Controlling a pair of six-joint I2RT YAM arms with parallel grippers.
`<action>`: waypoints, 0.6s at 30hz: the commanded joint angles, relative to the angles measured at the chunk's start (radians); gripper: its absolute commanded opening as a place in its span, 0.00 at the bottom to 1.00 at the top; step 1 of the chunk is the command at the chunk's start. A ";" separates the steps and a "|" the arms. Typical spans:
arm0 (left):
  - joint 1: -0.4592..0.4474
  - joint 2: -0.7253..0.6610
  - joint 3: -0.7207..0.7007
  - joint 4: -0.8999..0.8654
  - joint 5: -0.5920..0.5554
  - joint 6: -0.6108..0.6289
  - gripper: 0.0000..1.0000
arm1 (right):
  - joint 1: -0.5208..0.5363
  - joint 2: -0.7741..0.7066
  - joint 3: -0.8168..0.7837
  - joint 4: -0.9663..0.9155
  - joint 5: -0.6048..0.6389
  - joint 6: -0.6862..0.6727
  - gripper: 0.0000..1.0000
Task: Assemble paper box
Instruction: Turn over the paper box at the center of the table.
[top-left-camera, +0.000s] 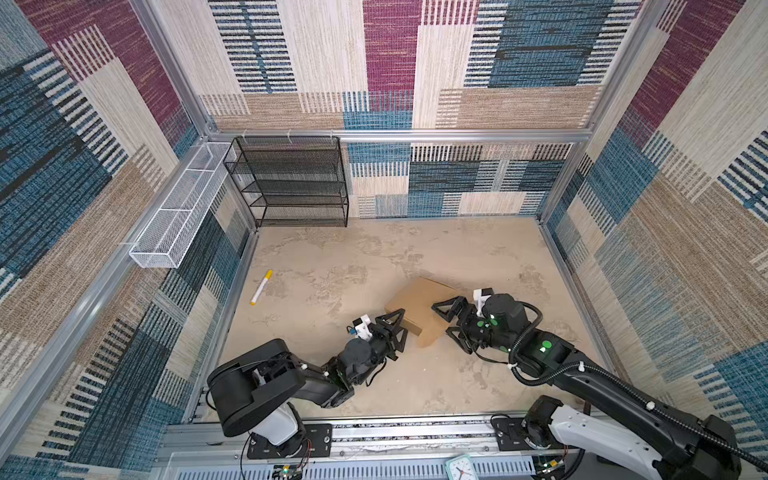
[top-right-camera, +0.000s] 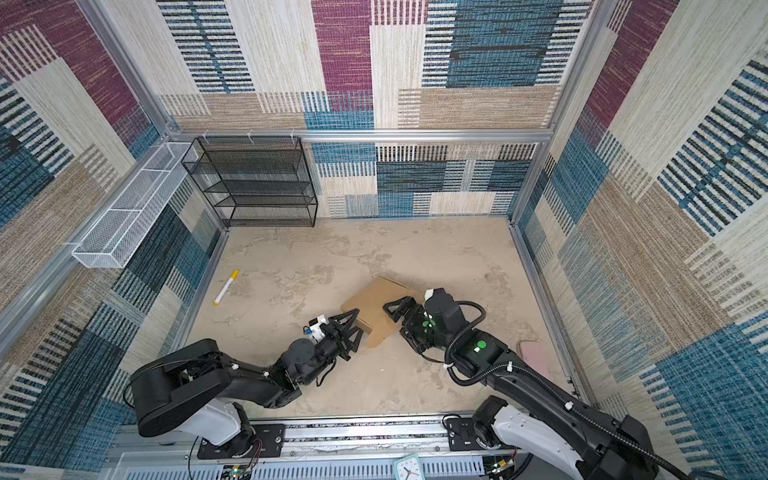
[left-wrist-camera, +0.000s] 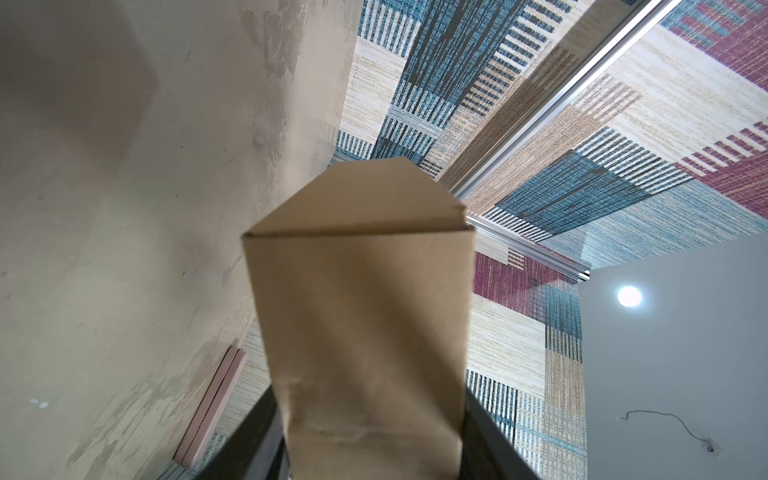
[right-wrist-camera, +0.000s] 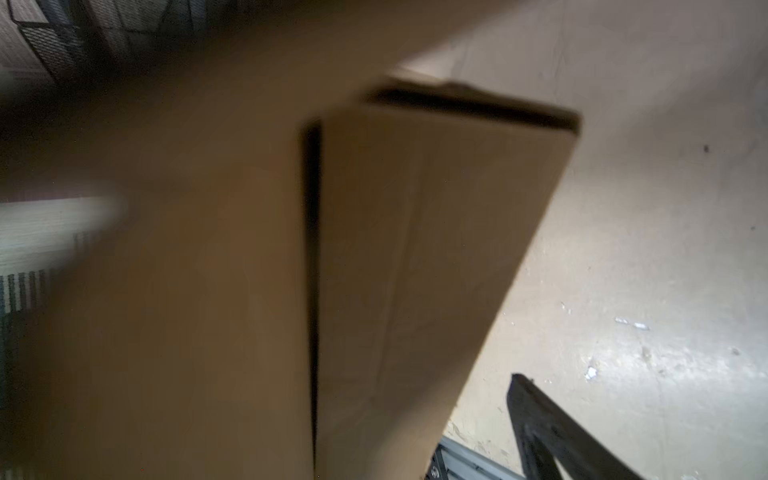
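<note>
paper box (top-left-camera: 415, 300): askew, flap toward robot | left jaws: gripping its corner | right jaws: spread wide

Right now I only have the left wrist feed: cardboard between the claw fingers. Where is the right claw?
Observer: The right claw is at the side of the paper box away from the left claw. It is wide open and grips nothing.
Operator: Which part is the left one holding?
Observer: The box's corner nearest the left arm's base.
Operator: Any clutter?
Observer: One yellow-capped marker lies on the table, well away from the box, on the left arm's side.
</note>
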 joint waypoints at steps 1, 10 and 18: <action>-0.004 -0.003 0.003 0.079 0.000 0.012 0.30 | 0.006 -0.008 -0.004 0.100 0.033 -0.042 0.94; -0.006 -0.020 -0.011 0.079 -0.013 0.025 0.30 | 0.005 0.032 -0.013 0.102 0.019 -0.046 0.83; -0.007 -0.036 -0.030 0.079 -0.030 0.026 0.30 | 0.006 -0.030 -0.007 0.076 0.060 -0.051 0.80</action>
